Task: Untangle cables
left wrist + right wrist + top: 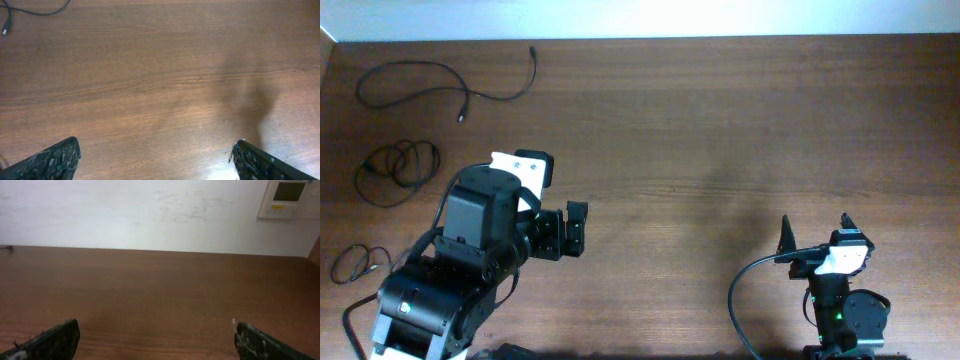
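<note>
Three thin black cables lie apart at the table's left side in the overhead view. One long cable [440, 75] curves across the far left. A coiled cable [398, 168] lies below it. A small looped cable [358, 262] lies near the left edge, beside my left arm. My left gripper [576, 232] is open and empty over bare wood, right of all cables. An end of the long cable [30, 9] shows in the left wrist view's top left corner. My right gripper [815, 232] is open and empty at the front right, far from the cables.
The wooden table [720, 130] spans the view. A pale wall [150, 210] with a white control panel [289, 197] stands beyond the table's far edge in the right wrist view. A thick black arm cable [740, 300] loops by the right arm's base.
</note>
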{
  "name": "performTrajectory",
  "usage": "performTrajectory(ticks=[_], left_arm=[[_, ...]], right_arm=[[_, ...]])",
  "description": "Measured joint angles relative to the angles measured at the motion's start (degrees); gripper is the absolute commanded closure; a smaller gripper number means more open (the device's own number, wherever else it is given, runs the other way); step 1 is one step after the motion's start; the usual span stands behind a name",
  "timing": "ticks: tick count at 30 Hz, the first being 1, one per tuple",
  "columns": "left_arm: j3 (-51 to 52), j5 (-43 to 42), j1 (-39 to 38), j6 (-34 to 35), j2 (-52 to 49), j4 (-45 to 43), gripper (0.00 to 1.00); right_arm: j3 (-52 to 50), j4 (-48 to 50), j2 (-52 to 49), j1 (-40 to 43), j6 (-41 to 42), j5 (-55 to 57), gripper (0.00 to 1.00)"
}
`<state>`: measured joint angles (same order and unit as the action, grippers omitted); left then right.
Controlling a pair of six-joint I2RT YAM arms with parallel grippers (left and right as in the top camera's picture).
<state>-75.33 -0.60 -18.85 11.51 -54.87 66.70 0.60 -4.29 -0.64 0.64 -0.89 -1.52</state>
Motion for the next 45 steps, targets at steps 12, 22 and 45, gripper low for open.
performTrajectory(ticks=[12, 22, 45], left_arm=[[0.00, 0.00, 0.00, 0.02, 0.00, 0.00, 0.01], [0.00, 0.00, 0.00, 0.00, 0.00, -0.02, 0.01], [17.20, 3.82, 5.09, -1.46, 26.51, -3.48, 0.01]], right_arm=[[0.00, 0.02, 0.00, 0.00, 0.87, 0.00, 0.02], [0.00, 0.02, 0.00, 0.00, 0.94, 0.00, 0.02], [0.00, 0.02, 0.02, 0.00, 0.90, 0.20, 0.02]])
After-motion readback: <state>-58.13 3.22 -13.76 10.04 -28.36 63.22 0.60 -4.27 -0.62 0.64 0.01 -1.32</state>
